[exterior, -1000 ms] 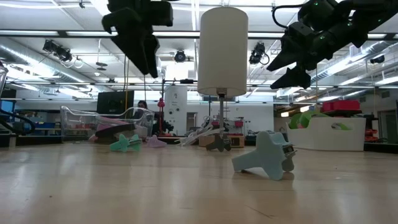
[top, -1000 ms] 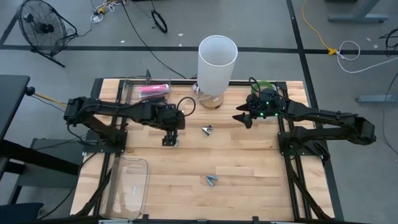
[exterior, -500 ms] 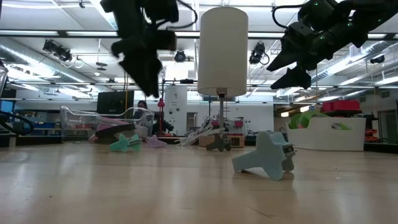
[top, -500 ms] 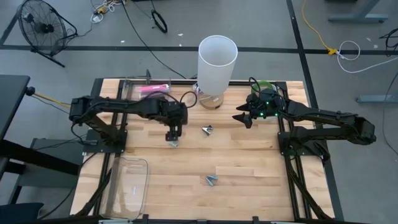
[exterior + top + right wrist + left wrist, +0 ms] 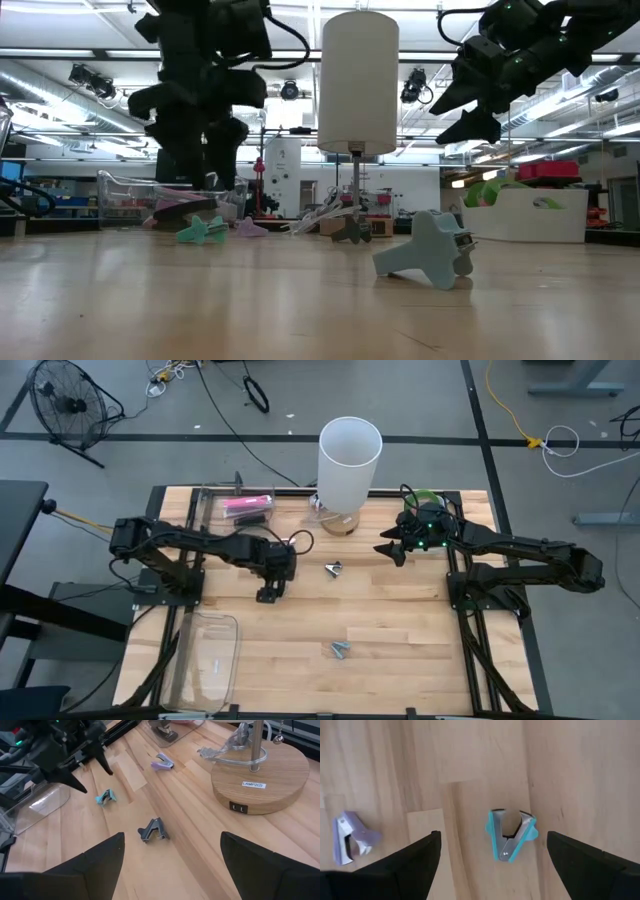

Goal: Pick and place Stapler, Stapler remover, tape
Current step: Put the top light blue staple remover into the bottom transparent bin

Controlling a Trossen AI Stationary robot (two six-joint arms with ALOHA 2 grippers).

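Observation:
A teal staple remover (image 5: 510, 834) lies flat on the wooden table, right below my left gripper (image 5: 493, 838), which is open and hangs above it with one finger on either side. It also shows in the low view (image 5: 203, 231). A purple remover (image 5: 352, 838) lies beside it. A dark grey remover (image 5: 333, 568) and a pale blue one (image 5: 341, 650) lie farther toward the right and near edge. A pink stapler (image 5: 247, 506) lies in a clear box at the far left. My right gripper (image 5: 388, 550) is open and empty, in the air right of the lamp. No tape rings show plainly.
A tall white lamp (image 5: 350, 455) on a round wooden base (image 5: 260, 777) stands at the far middle. A clear box (image 5: 208, 652) sits at the near left corner. A white bin (image 5: 530, 215) shows at the right in the low view.
My left gripper has come down from high above the table toward the teal staple remover and has shifted a little toward the near edge, still open. My right arm has kept still.

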